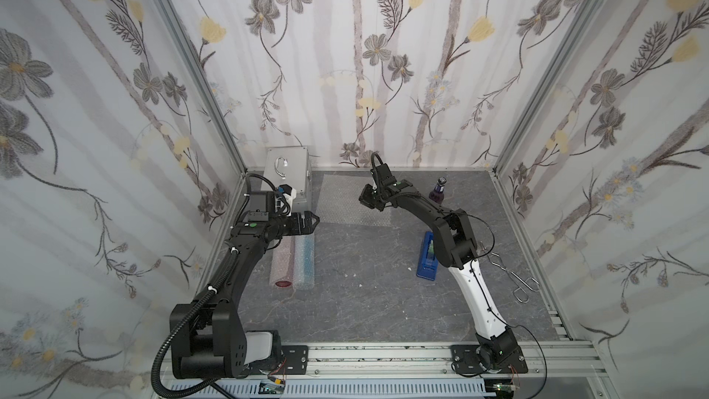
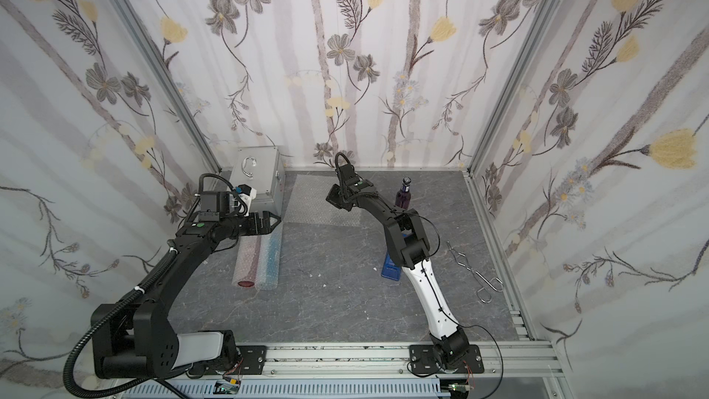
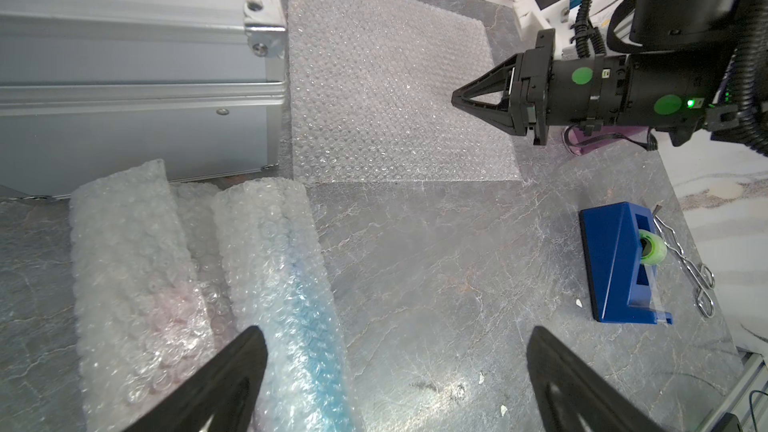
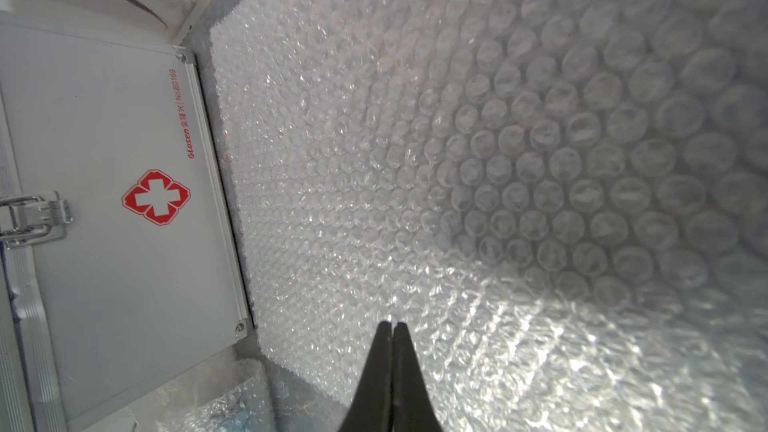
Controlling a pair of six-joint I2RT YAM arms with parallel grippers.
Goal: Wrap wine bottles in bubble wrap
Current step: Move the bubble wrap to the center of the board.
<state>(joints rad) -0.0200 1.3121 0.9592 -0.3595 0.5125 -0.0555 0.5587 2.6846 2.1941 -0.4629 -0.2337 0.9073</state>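
The grey marbled surface carries everything. A silver metal case sits at its back left corner. Flat just beside the case lies the bubble wrap, one open sheet with nothing on it.

Nearer the left arm lie two finished rolls side by side and touching, their long axes running front to back: the red bottle's bundle and the blue bottle's bundle.

The left claw hangs over the far ends of these rolls with its jaws wide apart and nothing between them. The right claw sits low at the sheet's right edge, pointing toward the case, jaws pressed together. Whether a pinch of film is caught between them cannot be told.

A blue tape dispenser rests beside the right arm. The purple bottle stands upright and unwrapped on bare surface to the right of the sheet, behind the right claw's wrist. Its long axis is vertical, and the right arm is clearly the nearer one, so that claw would probably have to turn back to reach it. Some wire clips lie at the far right.
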